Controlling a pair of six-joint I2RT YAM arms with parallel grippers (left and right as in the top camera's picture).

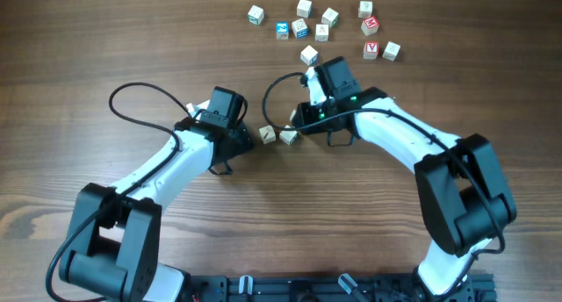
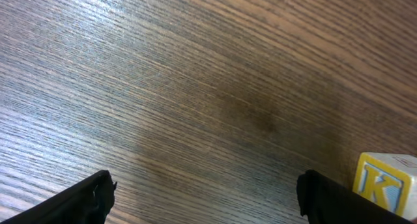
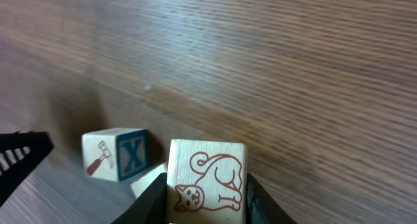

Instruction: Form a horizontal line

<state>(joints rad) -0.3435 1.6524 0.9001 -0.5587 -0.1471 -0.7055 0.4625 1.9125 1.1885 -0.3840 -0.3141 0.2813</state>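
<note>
Two pale letter cubes lie close together mid-table, one on the left (image 1: 267,133) and one on the right (image 1: 288,138). No row of three touching cubes shows. My right gripper (image 1: 297,119) is shut on a cube with a red cat drawing (image 3: 207,178), just above and right of these two. In the right wrist view a cube with a blue X and a hammer (image 3: 117,154) lies left of the held cube. My left gripper (image 1: 244,142) is open and empty just left of the pair. Its wrist view shows spread fingers (image 2: 205,185) and a yellow K cube (image 2: 384,182) at the right.
A loose scatter of several similar cubes (image 1: 325,25) lies at the far edge, with one cube (image 1: 309,54) nearer, behind my right wrist. Black cables loop off both arms above the wooden table (image 1: 88,56).
</note>
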